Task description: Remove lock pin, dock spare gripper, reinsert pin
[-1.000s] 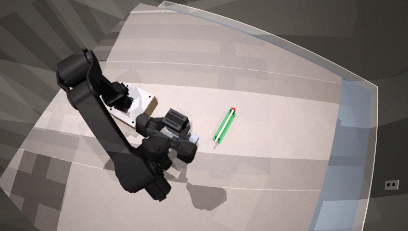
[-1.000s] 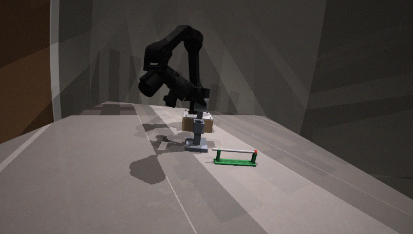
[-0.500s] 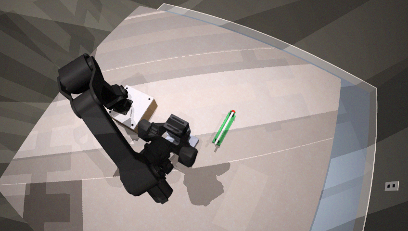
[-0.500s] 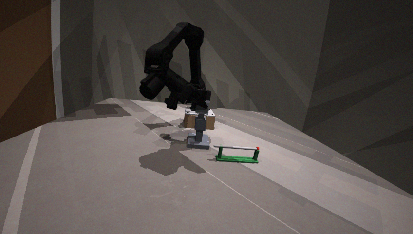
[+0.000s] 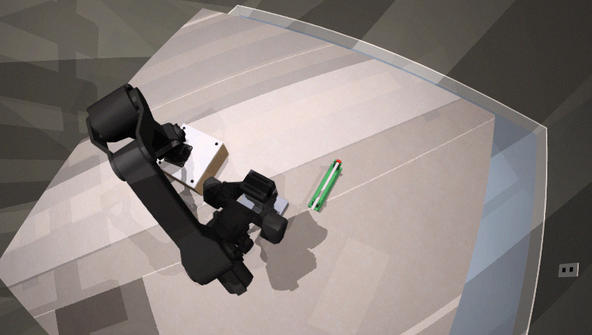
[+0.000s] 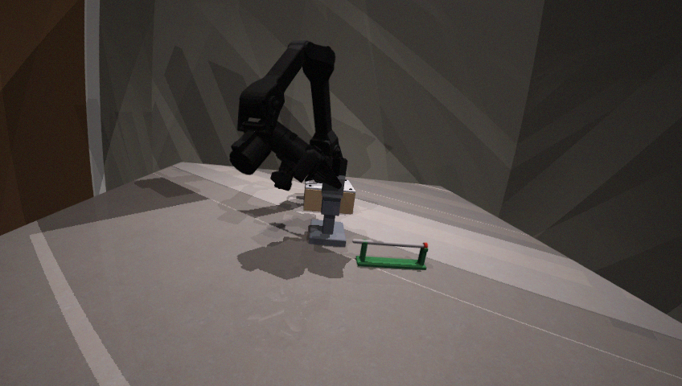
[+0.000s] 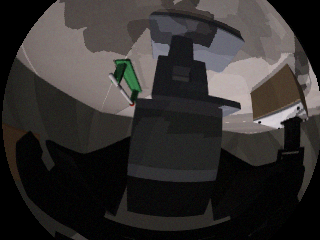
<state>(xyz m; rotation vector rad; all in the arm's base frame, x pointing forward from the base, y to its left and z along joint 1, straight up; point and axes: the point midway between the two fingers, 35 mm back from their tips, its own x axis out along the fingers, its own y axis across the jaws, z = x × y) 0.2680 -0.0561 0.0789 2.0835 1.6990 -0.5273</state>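
Note:
The lock pin (image 5: 331, 176) (image 6: 389, 244) (image 7: 120, 88), pale with a red head, lies along the top of the green rack (image 5: 317, 209) (image 6: 391, 263) (image 7: 131, 76). The grey mount has a flat base (image 5: 283, 204) (image 6: 327, 239) (image 7: 225, 45), a post and an upright socket (image 6: 330, 205) (image 7: 180, 85). My gripper (image 5: 267, 205) (image 6: 336, 178) (image 7: 172, 140) is shut on the spare gripper (image 7: 175, 135), directly over the socket. In the wrist view the spare gripper's underside meets or overlaps the socket top. Its spigot is hidden, so how far it sits in the socket cannot be told.
The arm's base stands on a white-topped brown box (image 5: 207, 143) (image 6: 314, 199) (image 7: 280, 92) behind the mount. The rack stands a short way to the side of the mount. A clear curved barrier (image 5: 394, 56) edges the table.

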